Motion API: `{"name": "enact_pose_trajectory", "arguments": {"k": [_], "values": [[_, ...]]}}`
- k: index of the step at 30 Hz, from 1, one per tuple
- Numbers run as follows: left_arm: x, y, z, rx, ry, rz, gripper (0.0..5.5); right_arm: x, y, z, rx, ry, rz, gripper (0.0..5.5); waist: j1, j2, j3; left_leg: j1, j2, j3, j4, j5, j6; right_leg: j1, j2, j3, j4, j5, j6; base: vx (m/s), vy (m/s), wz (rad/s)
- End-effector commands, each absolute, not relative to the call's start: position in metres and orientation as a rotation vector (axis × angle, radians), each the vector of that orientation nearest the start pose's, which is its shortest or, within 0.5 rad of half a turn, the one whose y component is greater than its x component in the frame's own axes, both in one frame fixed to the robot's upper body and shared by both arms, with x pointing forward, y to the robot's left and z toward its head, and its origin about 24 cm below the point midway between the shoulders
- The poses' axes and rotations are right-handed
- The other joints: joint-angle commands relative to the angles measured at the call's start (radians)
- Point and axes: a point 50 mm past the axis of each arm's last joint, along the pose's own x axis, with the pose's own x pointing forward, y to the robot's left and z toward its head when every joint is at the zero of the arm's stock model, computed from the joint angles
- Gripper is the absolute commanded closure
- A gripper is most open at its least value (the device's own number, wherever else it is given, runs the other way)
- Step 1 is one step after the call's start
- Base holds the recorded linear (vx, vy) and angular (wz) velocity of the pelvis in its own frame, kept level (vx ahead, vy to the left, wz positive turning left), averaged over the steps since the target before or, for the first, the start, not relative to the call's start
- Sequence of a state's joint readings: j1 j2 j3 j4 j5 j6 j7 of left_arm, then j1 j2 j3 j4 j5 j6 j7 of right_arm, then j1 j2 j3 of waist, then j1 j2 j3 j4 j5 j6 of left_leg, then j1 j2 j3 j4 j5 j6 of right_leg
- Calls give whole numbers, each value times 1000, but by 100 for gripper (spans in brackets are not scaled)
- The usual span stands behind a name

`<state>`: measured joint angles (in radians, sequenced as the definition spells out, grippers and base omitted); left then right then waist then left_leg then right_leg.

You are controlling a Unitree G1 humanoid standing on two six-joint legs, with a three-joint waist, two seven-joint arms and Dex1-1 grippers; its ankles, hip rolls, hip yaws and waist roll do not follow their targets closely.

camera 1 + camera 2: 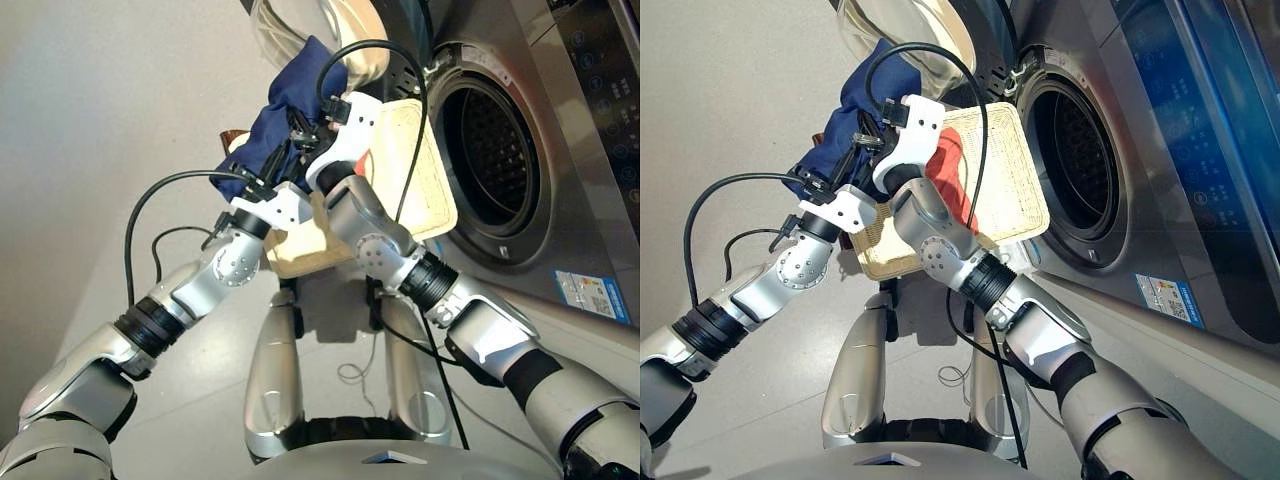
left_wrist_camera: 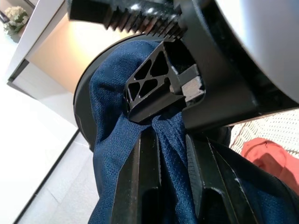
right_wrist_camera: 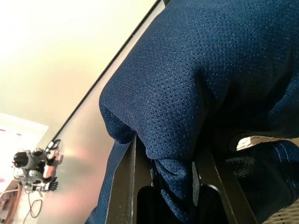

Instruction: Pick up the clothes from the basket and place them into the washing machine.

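The navy blue garment [image 1: 285,105] hangs lifted above the left end of the cream wicker basket [image 1: 1012,170], bunched between both grippers. My left gripper [image 2: 170,140] is shut on its lower folds, and the cloth is pinched between the fingers. My right gripper [image 3: 172,175] is shut on the same garment from above, close against the left one. The coral red garment [image 1: 952,172] lies in the basket, partly behind my right forearm. The washing machine [image 1: 495,150] stands just past the basket. Its porthole is open and the perforated drum shows.
The washer's glass door [image 1: 902,30] is swung open behind the lifted garment. A dark flat control panel runs along the washer. Black cables [image 1: 150,215] loop off both wrists. Grey floor [image 1: 90,120] spreads to the left.
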<state>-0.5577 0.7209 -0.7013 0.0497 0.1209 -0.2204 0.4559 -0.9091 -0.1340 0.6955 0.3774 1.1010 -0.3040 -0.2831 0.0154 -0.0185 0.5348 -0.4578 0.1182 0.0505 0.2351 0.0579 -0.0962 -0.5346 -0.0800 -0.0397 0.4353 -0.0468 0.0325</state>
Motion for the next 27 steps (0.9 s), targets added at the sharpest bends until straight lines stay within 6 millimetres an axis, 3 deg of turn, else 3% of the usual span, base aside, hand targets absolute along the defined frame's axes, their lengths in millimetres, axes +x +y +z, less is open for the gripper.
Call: {"name": "enact_pose_trajectory", "arguments": {"k": [1,8,14,22,27], "values": [[257,91,179,533,-938,-357,0,343,-49,228,654,-474,359,550,12,36,-15,6,-32,18,-2,9,25,72,-17,28,29,-82,54,0,0,0],[254,93,174,484,-938,-332,0,350,-92,183,593,-440,77,550,3,49,-15,-5,-37,10,5,7,30,66,-24,22,31,-83,59,0,0,0],[251,90,177,441,-970,-334,0,358,-131,155,555,-396,-174,550,-1,57,-15,-16,-41,5,9,5,30,59,-26,18,34,-86,61,0,0,0],[248,91,182,404,-988,-340,0,364,-176,140,486,-357,-387,550,2,60,-15,-31,-46,-4,13,3,31,45,-30,14,43,-89,65,0,0,0],[247,85,186,386,-1009,-373,0,367,-217,128,288,-295,-550,550,8,67,-15,-83,-56,-17,49,-5,30,8,-38,9,66,-97,67,0,0,0]]}}
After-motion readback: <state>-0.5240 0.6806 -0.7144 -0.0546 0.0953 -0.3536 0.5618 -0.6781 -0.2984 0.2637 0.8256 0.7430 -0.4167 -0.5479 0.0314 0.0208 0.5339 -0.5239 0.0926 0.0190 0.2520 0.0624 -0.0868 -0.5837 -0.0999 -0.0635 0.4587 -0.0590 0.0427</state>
